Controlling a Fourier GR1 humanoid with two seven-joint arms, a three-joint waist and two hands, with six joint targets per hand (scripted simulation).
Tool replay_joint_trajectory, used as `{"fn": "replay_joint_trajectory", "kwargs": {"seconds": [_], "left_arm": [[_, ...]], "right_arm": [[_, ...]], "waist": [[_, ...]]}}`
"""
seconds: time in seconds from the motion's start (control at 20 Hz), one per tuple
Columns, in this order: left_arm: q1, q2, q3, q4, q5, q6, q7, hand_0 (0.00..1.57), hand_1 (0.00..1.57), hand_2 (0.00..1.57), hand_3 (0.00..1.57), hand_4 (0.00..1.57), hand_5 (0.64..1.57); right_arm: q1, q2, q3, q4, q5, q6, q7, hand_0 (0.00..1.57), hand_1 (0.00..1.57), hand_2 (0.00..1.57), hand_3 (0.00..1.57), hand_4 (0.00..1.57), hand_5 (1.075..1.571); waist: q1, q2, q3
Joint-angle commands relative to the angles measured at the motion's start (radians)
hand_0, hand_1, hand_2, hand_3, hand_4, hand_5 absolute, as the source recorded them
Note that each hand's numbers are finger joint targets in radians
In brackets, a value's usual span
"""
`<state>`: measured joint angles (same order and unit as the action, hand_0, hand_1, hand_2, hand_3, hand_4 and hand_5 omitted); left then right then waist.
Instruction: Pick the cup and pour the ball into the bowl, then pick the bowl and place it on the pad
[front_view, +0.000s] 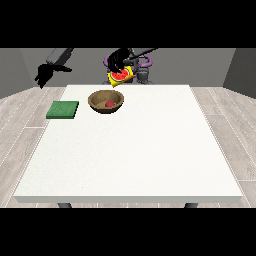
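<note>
Brown bowl sits on the white table, toward the far edge and a bit left of centre. We see a red ball lying inside it, so the ball is already in the bowl.

Above and just behind the bowl, the cup is held up in the air, off the table. It's yellow w/ a red watermelon slice pictured on its outside and is tipped over, printed side facing the camera (we can't look right into it). The hand nearer the view's right is black and wraps the cup from above; its fingers look clamped on the cup's upper side, tho the details are too small to say more.

Green pad lies flat on the table at the view's left, near the left edge, beside the bowl but apart from it, w/ bare table between the two.

At the view's left, the other hand hangs in the air beyond the table's far left corner, well apart from pad and bowl, holding nothing. It points downward; we can't tell whether its fingers are apart or together.

Robot's torso shows behind the cup, at the table's far edge. Wood-look floor around the table, grey walls behind.
</note>
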<state>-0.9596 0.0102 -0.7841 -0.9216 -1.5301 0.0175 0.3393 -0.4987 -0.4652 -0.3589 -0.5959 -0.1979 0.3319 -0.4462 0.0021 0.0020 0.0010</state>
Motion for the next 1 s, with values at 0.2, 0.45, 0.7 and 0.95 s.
{"fn": "replay_joint_trajectory", "kwargs": {"seconds": [0.2, 0.45, 0.7, 0.95], "left_arm": [[-0.040, -0.010, 0.036, -0.042, -0.102, -0.053, -0.035, 1.51, 1.51, 1.57, 1.57, 1.21, 1.459], [0.111, 0.008, 0.247, -0.171, 0.138, 0.126, -0.042, 0.00, 0.00, 1.57, 1.57, 1.27, 1.452], [0.204, 0.117, 0.460, -0.249, 0.342, 0.267, -0.120, 0.28, 0.28, 1.57, 1.57, 1.00, 1.571], [0.270, 0.044, 0.617, -0.262, 0.649, 0.283, -0.255, 1.29, 1.29, 1.57, 1.53, 1.00, 1.564]], "right_arm": [[-0.009, -0.015, -0.008, 0.023, -0.010, 0.020, -0.028, 0.00, 0.00, 0.00, 0.00, 0.20, 1.546], [0.030, 0.008, -0.007, 0.035, -0.029, 0.026, 0.058, 0.00, 0.00, 0.00, 0.00, 0.47, 1.558], [0.055, 0.030, -0.028, 0.021, -0.040, -0.036, 0.044, 0.00, 0.00, 0.00, 0.00, 0.47, 1.558], [0.011, 0.075, -0.018, -0.026, -0.045, -0.066, 0.029, 0.00, 0.00, 0.00, 0.00, 0.24, 1.561]], "waist": [[0.017, 0.082, -0.0003], [0.108, 0.018, -0.0044], [0.179, 0.025, -0.0059], [0.156, 0.139, -0.0078]]}}
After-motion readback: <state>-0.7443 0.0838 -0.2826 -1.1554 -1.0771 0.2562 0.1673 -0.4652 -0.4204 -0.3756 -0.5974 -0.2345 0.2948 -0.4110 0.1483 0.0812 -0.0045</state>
